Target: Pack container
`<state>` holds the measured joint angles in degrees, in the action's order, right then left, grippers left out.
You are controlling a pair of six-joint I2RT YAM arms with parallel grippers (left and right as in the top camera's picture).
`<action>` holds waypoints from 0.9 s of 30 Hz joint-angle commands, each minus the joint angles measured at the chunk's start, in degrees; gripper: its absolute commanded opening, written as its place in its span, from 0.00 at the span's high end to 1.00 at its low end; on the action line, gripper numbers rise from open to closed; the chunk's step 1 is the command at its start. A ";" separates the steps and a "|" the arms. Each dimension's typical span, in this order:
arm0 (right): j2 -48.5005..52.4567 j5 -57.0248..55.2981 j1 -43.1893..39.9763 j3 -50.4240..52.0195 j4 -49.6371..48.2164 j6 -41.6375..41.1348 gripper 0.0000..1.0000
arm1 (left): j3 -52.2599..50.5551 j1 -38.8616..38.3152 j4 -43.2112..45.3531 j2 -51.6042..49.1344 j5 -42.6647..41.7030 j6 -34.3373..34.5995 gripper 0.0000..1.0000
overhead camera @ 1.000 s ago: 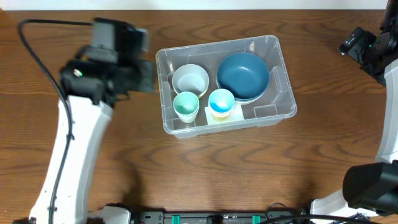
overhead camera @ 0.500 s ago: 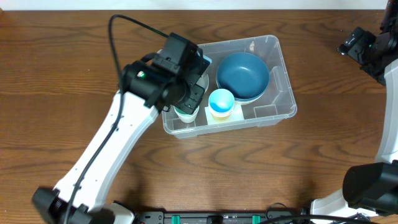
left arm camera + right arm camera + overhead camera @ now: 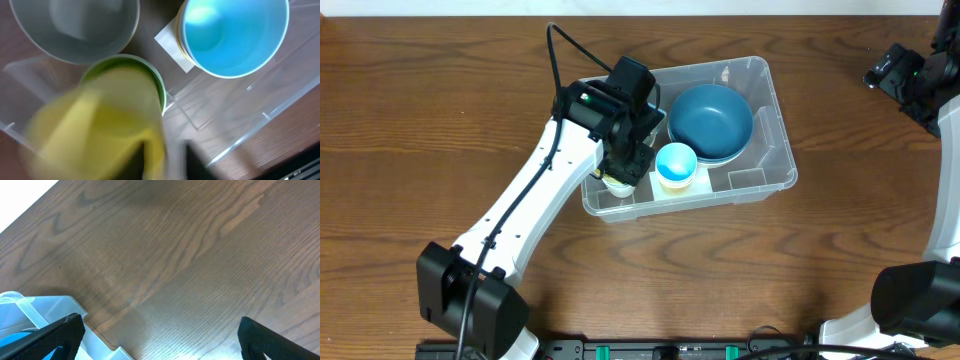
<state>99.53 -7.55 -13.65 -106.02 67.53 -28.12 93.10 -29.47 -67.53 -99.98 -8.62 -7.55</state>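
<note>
Scene: an overhead view of a brown wooden surface [image 3: 440, 100] with one clear plastic container [image 3: 775, 125] at its centre, a little to the far side.
Container contents: a dark blue bowl [image 3: 710, 120] at far right, a grey bowl [image 3: 75, 30] at far left, a blue cup [image 3: 675, 163] at near centre, and a green cup [image 3: 152, 75] at near left.
Left hand [image 3: 166, 157]: reaches inside the container's near-left corner. It is opening to let go of the wall of a blurred yellow cup [image 3: 100, 130] right above the green cup.
Right hand [image 3: 161, 330]: its fingers are spread wide with nothing between them. It sits at the far right, well apart from the container.
How the container likely handles: it looks light, thin-walled and glossy. It is probably stiff at the rounded corners, springy along the long walls and slippery to pinch.
Where to hold: the rolled rim looks safest, best at a short side near a corner.
Risk: the bowls load the far side, so a one-sided lift may tip it.
</note>
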 commanded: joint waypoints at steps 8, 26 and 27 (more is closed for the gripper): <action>0.26 -0.59 -0.33 0.11 0.00 -0.76 0.01 | -0.11 0.04 -2.01 1.66 0.74 -0.04 0.02; 0.26 -0.59 -0.33 0.11 0.02 -0.76 0.01 | -0.11 0.02 -6.93 38.38 6.69 8.94 0.02; 0.26 -0.59 -0.33 0.11 0.02 -0.76 0.01 | -0.11 0.02 -7.78 40.59 6.69 8.94 0.02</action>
<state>99.53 -7.53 -13.65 -106.02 67.53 -28.12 93.08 -29.47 -73.78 -64.36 -2.74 0.27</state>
